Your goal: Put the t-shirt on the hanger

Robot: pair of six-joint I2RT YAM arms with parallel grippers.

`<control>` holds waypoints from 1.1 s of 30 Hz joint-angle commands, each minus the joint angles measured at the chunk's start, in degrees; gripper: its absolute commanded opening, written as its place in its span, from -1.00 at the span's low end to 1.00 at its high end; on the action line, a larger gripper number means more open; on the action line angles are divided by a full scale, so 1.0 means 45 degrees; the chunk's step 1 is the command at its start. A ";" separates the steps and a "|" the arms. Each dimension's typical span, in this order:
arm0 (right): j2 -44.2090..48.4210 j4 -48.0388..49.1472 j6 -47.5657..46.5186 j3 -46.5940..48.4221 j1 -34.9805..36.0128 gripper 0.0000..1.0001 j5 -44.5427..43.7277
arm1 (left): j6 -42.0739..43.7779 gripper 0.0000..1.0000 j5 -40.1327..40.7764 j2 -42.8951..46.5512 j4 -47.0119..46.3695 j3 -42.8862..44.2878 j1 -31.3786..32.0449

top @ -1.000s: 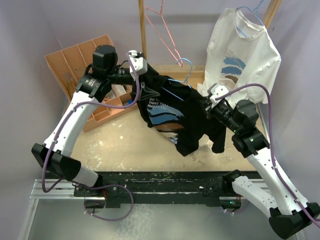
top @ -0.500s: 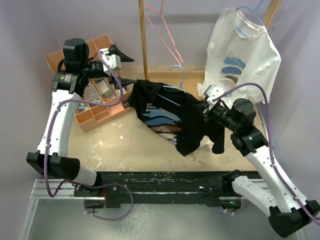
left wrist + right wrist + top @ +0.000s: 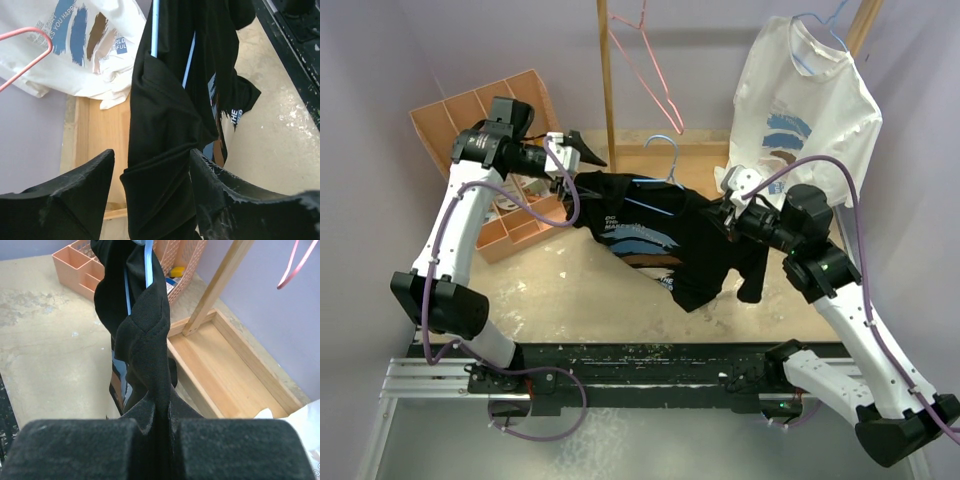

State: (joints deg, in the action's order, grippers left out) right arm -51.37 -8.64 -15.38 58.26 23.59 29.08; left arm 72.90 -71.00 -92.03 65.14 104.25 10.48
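Note:
The black t-shirt (image 3: 660,235) hangs draped over the light-blue hanger (image 3: 663,150), whose hook sticks up behind it. My right gripper (image 3: 728,215) is shut on the shirt's right shoulder; in the right wrist view (image 3: 157,422) black cloth (image 3: 145,340) is pinched between the pads, with blue wire (image 3: 148,260) above. My left gripper (image 3: 588,160) is open at the shirt's left shoulder. In the left wrist view (image 3: 152,165) a fold of the t-shirt (image 3: 165,125) lies between the spread fingers, touching the right one, and hanger wire (image 3: 154,30) shows above.
An orange divided organiser (image 3: 470,120) stands at the back left. A wooden rack post (image 3: 606,70) carries a pink-red hanger (image 3: 645,60). A white t-shirt (image 3: 810,110) hangs at the back right. A wooden base tray (image 3: 705,155) lies behind the black shirt.
My left gripper let go of the shirt's left shoulder, swung out over the organiser, and has come back open around that shoulder. The shirt's left side dropped and shifted left. The right gripper kept its grip.

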 commanded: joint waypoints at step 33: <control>-0.0072 0.0679 0.0076 0.0710 -0.0009 -1.00 -0.3516 | -0.7421 -1.00 0.4371 0.3396 -0.8419 -0.4061 -0.0161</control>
State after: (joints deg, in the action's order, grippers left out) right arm -51.51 -9.61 -15.18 58.61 23.73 18.63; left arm 48.23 -55.09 -77.14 35.77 85.36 10.15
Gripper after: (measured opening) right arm 0.007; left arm 0.011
